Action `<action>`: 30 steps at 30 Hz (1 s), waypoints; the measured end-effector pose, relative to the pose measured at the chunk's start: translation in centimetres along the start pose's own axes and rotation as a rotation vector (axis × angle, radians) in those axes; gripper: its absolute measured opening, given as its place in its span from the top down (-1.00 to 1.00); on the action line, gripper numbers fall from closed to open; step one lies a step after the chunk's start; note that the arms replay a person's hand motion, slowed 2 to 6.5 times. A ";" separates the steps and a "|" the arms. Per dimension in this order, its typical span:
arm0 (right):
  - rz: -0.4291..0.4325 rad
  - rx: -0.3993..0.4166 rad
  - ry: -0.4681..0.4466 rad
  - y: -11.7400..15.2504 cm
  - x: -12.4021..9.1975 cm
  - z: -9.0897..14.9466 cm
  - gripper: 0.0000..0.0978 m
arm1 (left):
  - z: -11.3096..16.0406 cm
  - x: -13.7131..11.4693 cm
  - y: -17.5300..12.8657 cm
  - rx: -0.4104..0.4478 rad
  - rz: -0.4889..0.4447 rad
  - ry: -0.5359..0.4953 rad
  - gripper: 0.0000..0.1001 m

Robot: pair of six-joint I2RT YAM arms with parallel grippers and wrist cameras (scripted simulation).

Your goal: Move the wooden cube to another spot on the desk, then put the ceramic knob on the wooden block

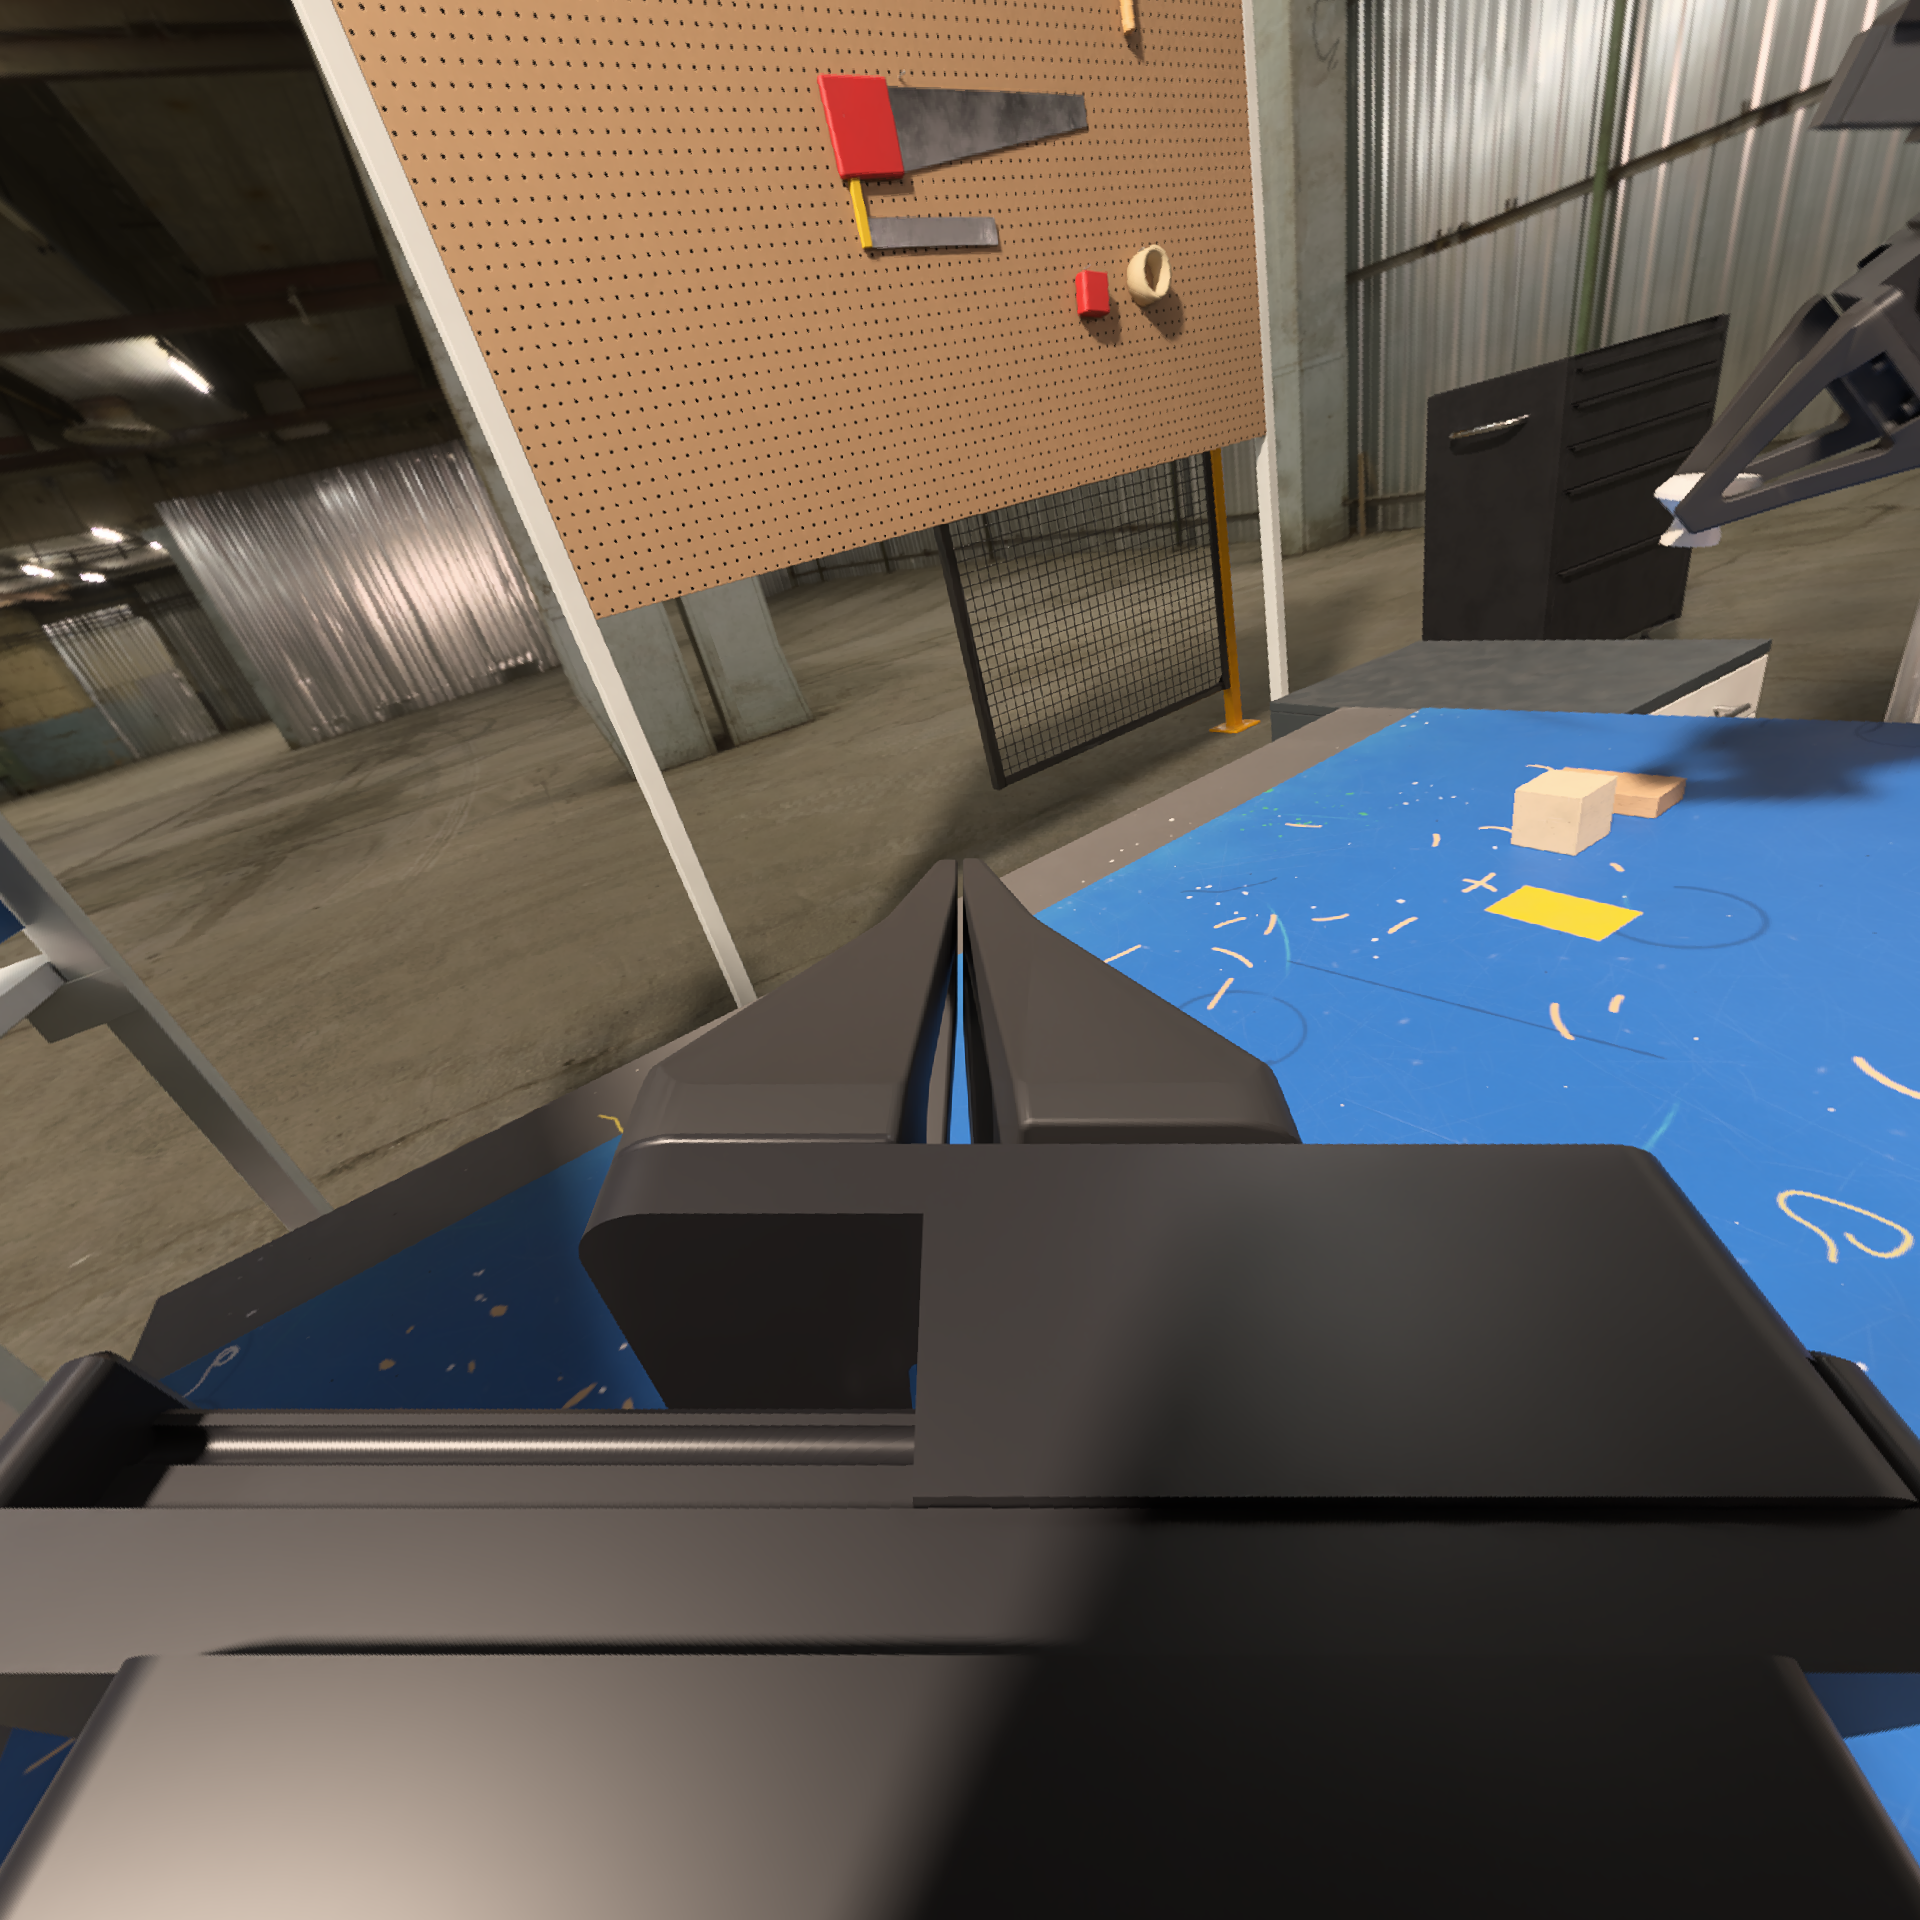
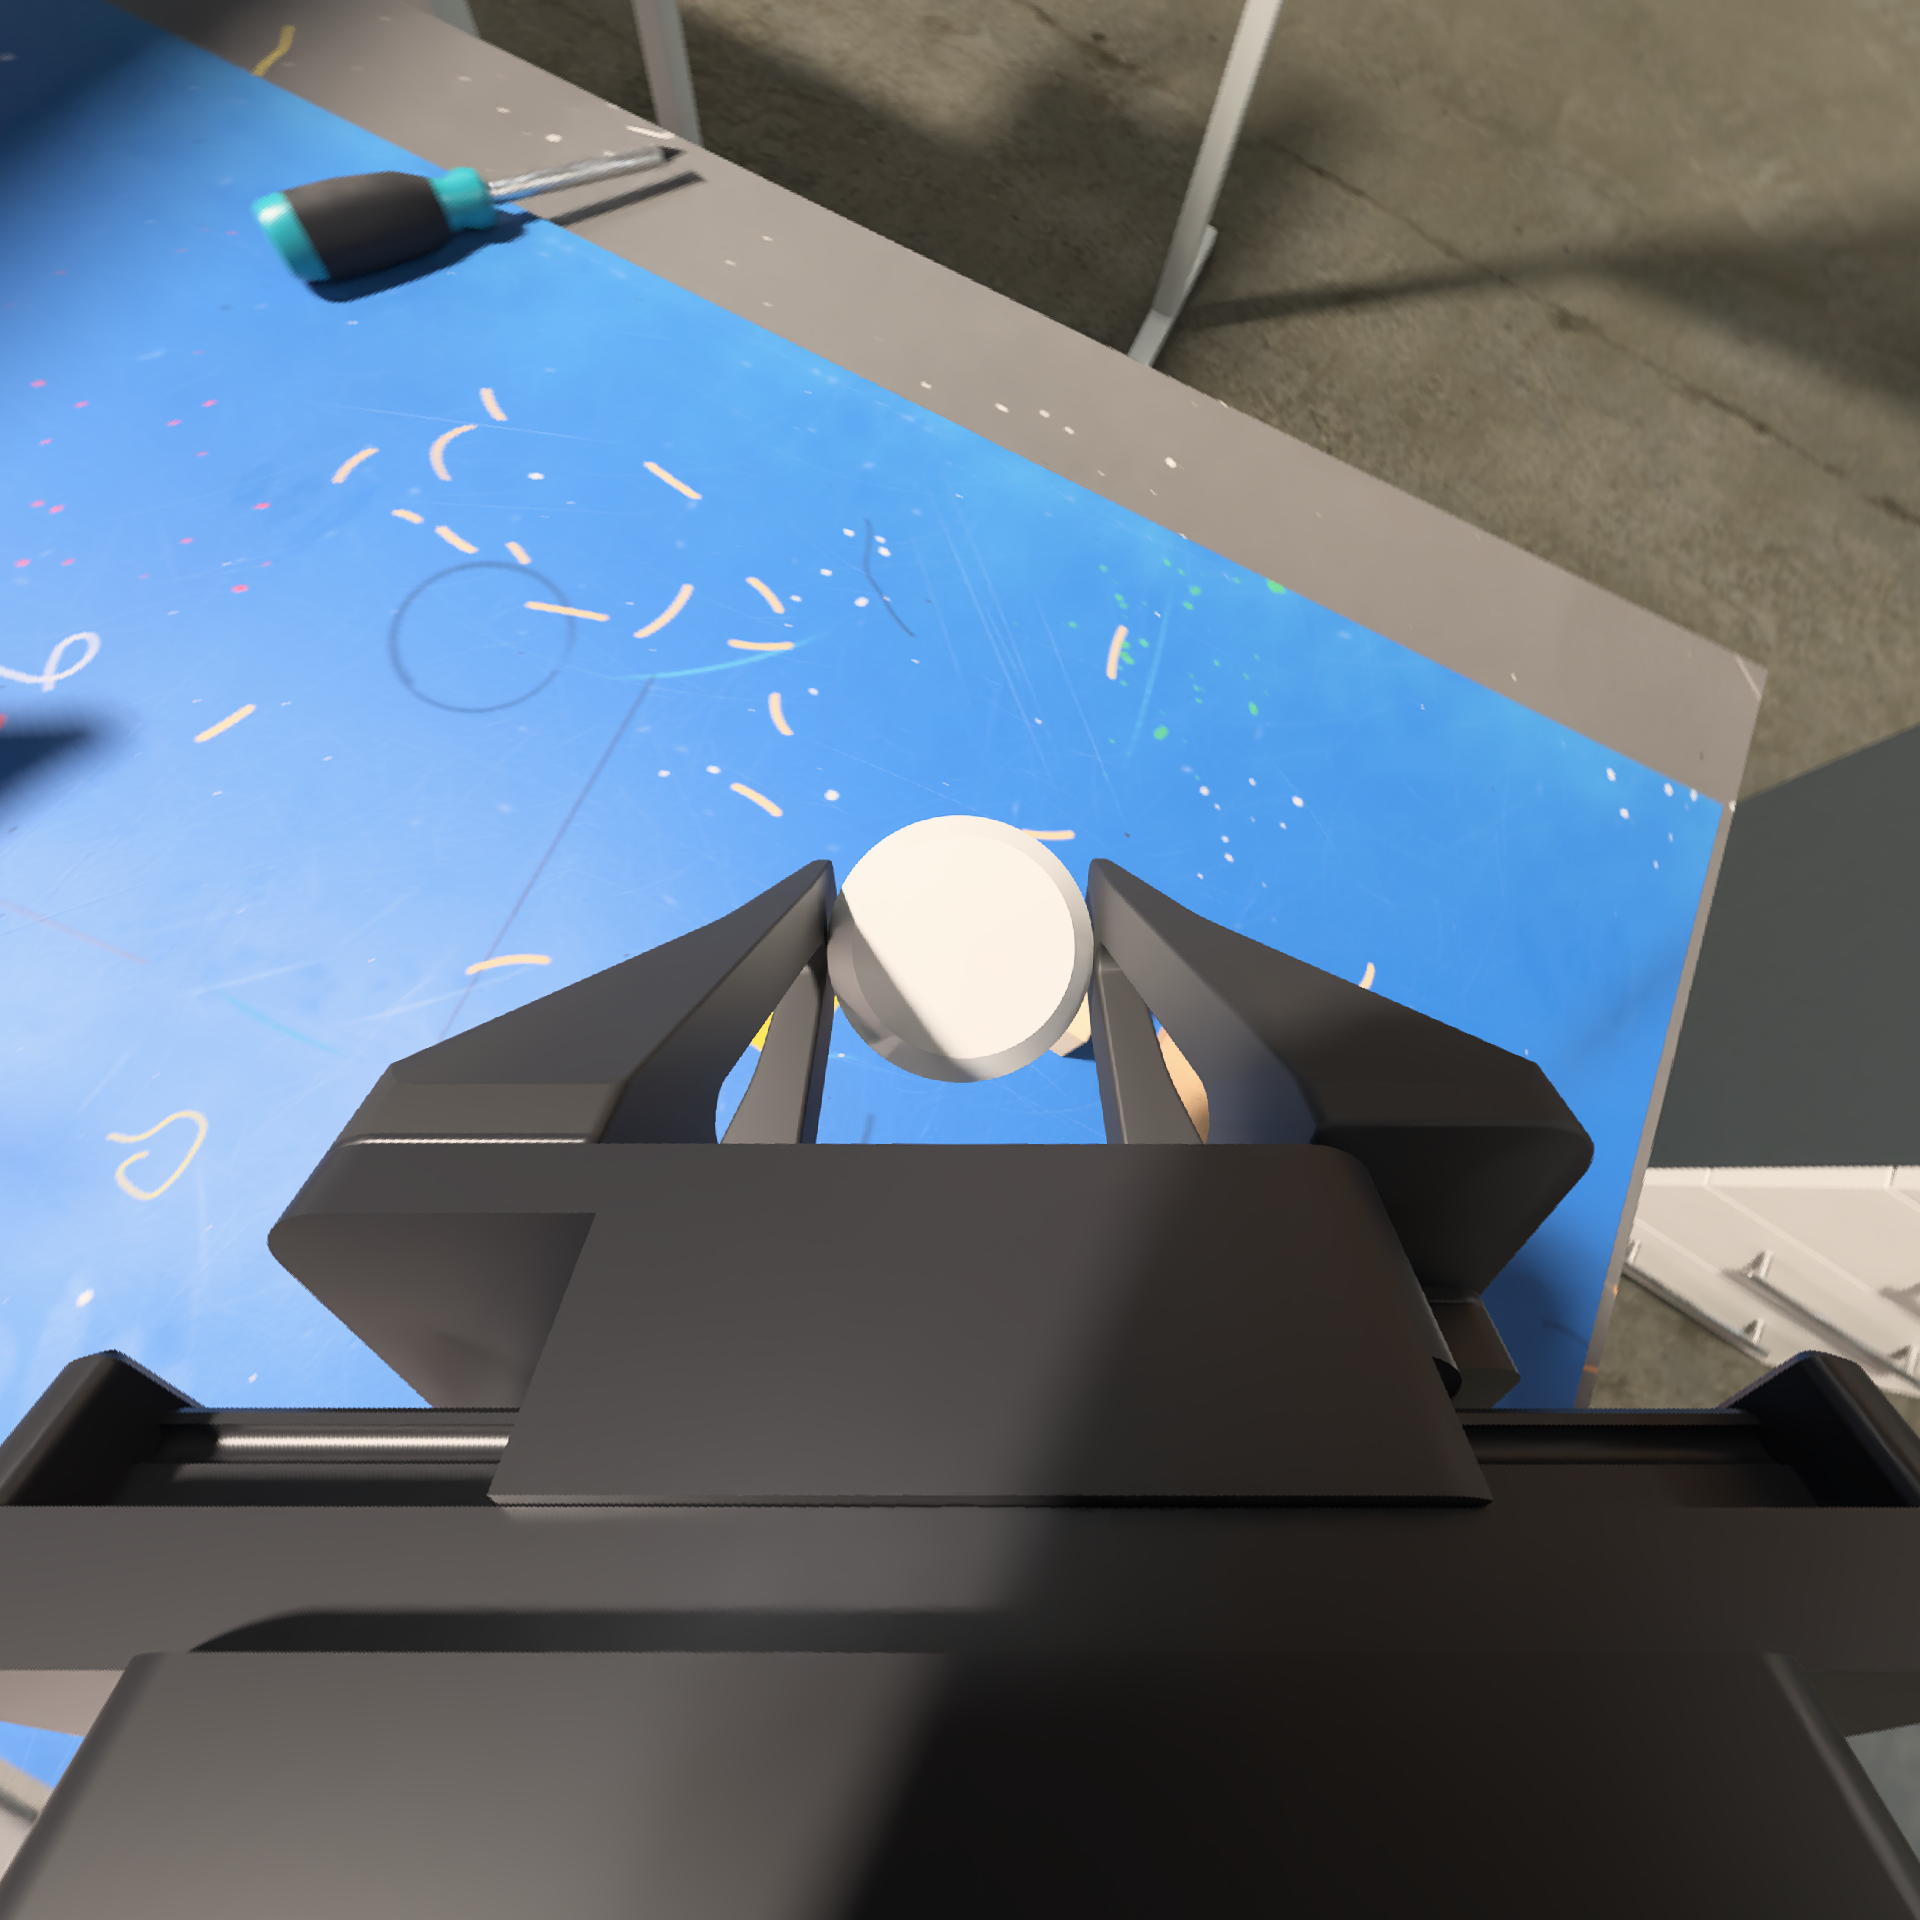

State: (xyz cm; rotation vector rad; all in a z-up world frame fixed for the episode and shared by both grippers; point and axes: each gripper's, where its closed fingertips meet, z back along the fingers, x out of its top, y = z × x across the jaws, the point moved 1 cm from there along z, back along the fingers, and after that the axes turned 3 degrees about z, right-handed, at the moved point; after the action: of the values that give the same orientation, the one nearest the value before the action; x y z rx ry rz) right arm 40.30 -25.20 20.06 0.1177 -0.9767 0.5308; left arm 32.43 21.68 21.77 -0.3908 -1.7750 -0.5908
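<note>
Gripper (image 2: pixel 961 883) round knob (image 2: pixel 961 951); screwdriver (image 2: pixel 384 220) beyond

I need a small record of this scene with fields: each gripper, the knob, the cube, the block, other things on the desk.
left gripper: jaws shut, empty, above the desk edge
right gripper: jaws shut on the ceramic knob, in the air above the desk
wooden cube: on the desk, right beside the wooden block
wooden block: flat, behind the cube, nothing on it
yellow patch: flat on the desk, near the cube
screwdriver: lies near the desk edge
</note>
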 end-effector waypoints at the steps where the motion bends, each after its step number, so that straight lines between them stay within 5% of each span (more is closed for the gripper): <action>1: -0.021 -0.011 0.005 -0.6 -0.4 -0.3 0.18 | 0.0 0.0 0.0 -0.001 -0.001 0.002 0.98; 16: -0.229 -0.164 0.153 -6.2 -7.3 -5.3 0.18 | 0.1 -0.2 0.3 0.006 0.002 0.006 0.98; 30: -0.328 -0.253 0.272 -8.5 -10.7 -7.7 0.18 | 0.2 -0.1 0.5 0.009 0.008 0.003 0.98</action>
State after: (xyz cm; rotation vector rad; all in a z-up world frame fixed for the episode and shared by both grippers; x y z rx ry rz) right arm 45.40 -34.03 8.20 -0.0215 -0.7320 0.1149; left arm 32.57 22.20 21.69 -0.3900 -1.7716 -0.5774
